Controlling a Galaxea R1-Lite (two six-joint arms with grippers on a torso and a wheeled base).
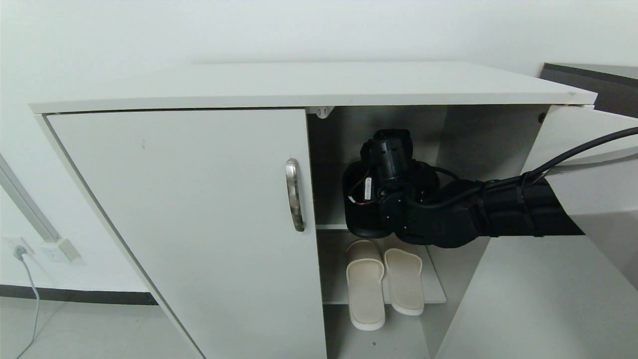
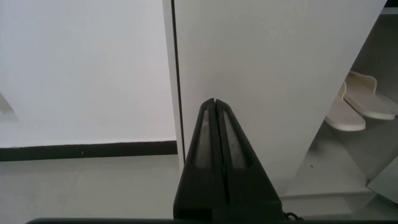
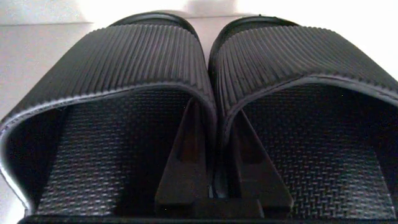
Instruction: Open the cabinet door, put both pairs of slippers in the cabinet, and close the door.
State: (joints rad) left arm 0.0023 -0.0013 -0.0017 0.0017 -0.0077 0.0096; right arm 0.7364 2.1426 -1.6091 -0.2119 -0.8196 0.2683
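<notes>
**Right compartment open: black pair going in, cream pair already shelved**

Head view: The white cabinet (image 1: 309,85) stood with its left door (image 1: 199,224) closed, its metal handle (image 1: 294,194) upright near the edge. The right door (image 1: 588,164) was swung open. The right arm (image 1: 498,209) reached into the open compartment, with the black slippers (image 1: 360,214) at its tip, level with the upper shelf (image 1: 325,227); whether they rested on it I could not tell. The cream slippers (image 1: 384,279) lay side by side on the lower shelf (image 1: 331,269), their ends overhanging its front edge.

Left wrist view: The left gripper (image 2: 214,109) was clenched on nothing, fingers pressed together, facing the closed door.

Right wrist view: The right gripper (image 3: 214,124) pinched the adjoining inner walls of the black pair.
</notes>
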